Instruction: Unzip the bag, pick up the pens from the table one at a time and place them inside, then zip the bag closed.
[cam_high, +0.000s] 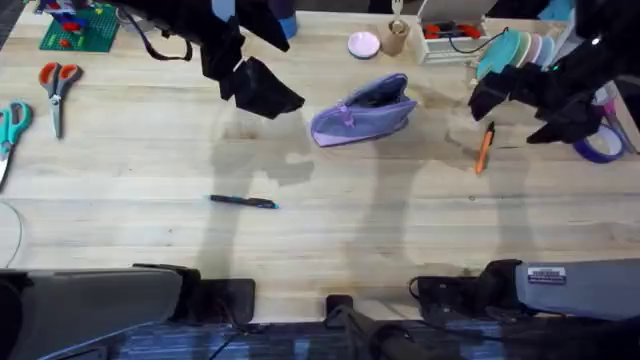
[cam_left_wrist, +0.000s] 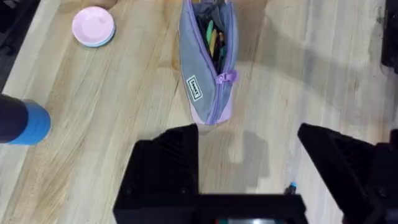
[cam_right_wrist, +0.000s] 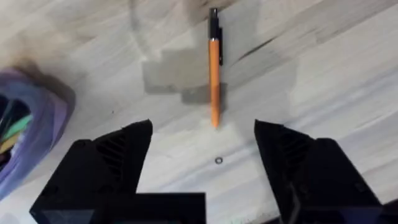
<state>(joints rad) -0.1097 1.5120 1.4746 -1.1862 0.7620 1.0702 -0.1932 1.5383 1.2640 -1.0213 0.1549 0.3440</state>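
Observation:
The lavender bag (cam_high: 362, 110) lies at the table's (cam_high: 330, 240) back middle with its zipper open; coloured items show inside it (cam_left_wrist: 208, 56). A black pen with a blue tip (cam_high: 243, 201) lies on the table towards the front left. The orange pen (cam_high: 484, 148) lies right of the bag. My left gripper (cam_high: 262, 90) hovers open just left of the bag, with nothing between its fingers (cam_left_wrist: 249, 168). My right gripper (cam_high: 515, 118) hangs open above the orange pen (cam_right_wrist: 214, 74), empty (cam_right_wrist: 205, 168), with the bag's edge (cam_right_wrist: 28, 124) off to one side.
Orange-handled scissors (cam_high: 57, 85) and teal-handled scissors (cam_high: 10, 125) lie at the far left, behind them a green baseplate with bricks (cam_high: 80, 25). A pink dish (cam_high: 363, 44) sits behind the bag. A dish rack (cam_high: 520, 50) and a purple tape roll (cam_high: 600, 145) are at the right.

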